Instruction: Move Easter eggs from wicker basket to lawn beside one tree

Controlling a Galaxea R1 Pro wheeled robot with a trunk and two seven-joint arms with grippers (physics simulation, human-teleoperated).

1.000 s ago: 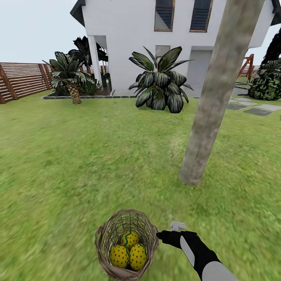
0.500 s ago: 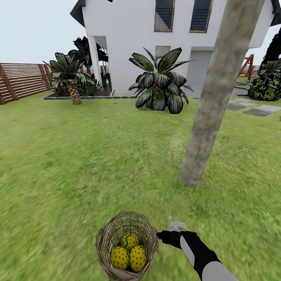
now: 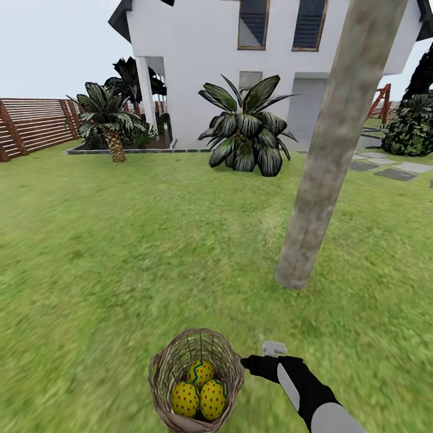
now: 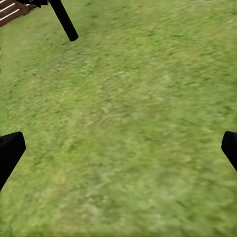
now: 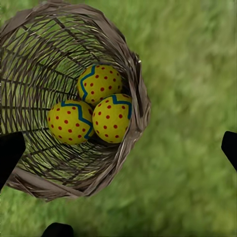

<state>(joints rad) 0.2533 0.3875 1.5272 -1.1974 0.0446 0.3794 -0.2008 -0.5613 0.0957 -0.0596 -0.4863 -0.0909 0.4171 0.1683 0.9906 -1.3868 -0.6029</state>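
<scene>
The left gripper (image 4: pixel 118 148) hung spread wide over bare lawn (image 3: pixel 120 240). The wicker basket (image 3: pixel 161 376) sat on the grass holding all three Easter eggs (image 3: pixel 198 391). The right gripper (image 5: pixel 118 148), jaws spread, hovered beside its rim, near the tree (image 3: pixel 325 162)

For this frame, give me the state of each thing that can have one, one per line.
Wicker basket: upright on the lawn, holding eggs.
Easter eggs: all three in the basket, touching each other.
Tree: trunk leaning, no eggs at its base.
Right gripper: jaws wide open, one tip over the basket's wall, holding nothing.
Left gripper: jaws wide open over bare grass.
</scene>
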